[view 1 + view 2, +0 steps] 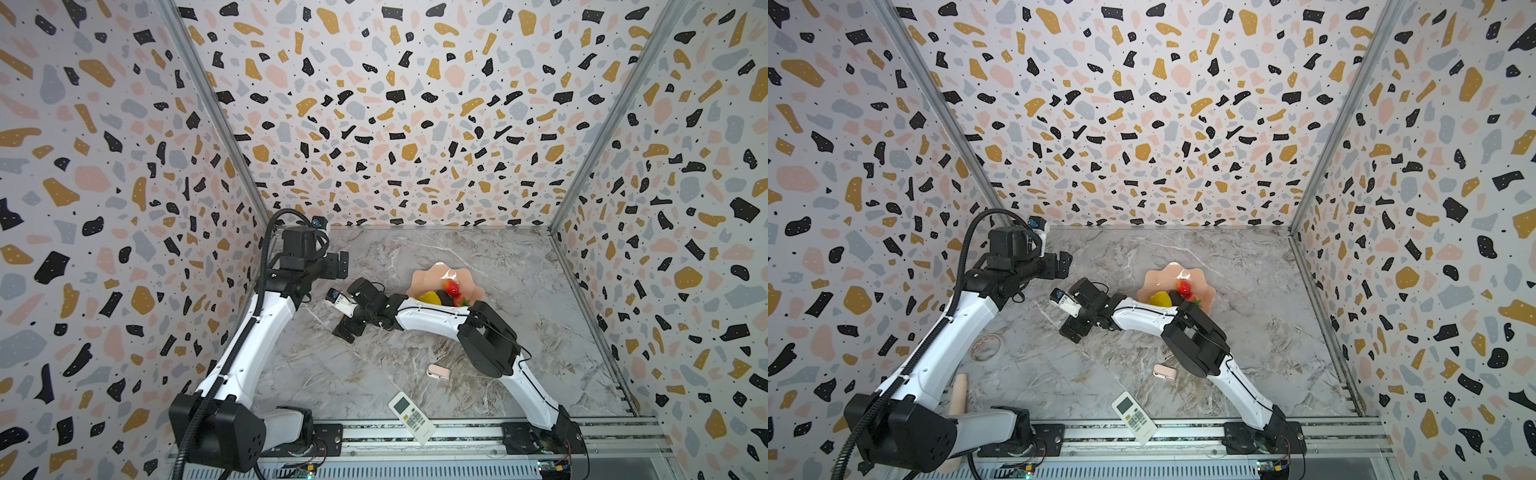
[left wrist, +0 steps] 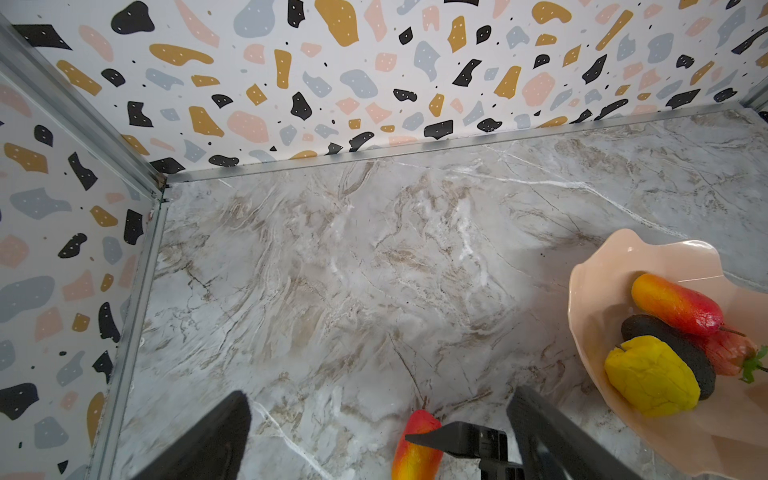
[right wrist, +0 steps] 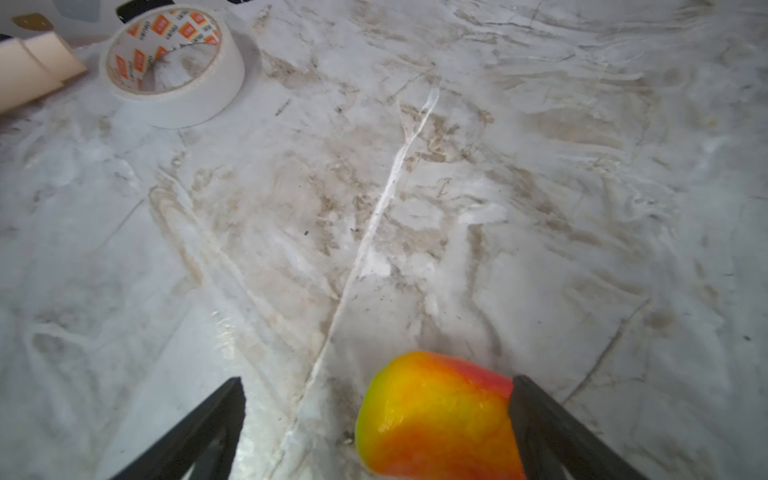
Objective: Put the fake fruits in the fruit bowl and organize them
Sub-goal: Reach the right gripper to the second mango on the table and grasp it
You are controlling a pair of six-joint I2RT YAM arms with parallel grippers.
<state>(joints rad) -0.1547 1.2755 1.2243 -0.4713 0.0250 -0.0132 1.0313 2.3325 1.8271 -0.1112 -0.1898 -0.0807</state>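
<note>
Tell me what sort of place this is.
Probably a robot test booth: patterned walls box in a marble-look tabletop, and a left arm and right arm sit mounted on a metal rail along its front.

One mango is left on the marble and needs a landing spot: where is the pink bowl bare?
The near side of the glossy pink scalloped bowl, toward the front rail, is bare. Its middle and far side are crowded: bumpy yellow lemon, blackish avocado, red-yellow mango and red strawberry lie packed together.

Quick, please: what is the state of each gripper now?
Left gripper: open, empty.
Right gripper: open, mango between the jaws, not gripped.
</note>
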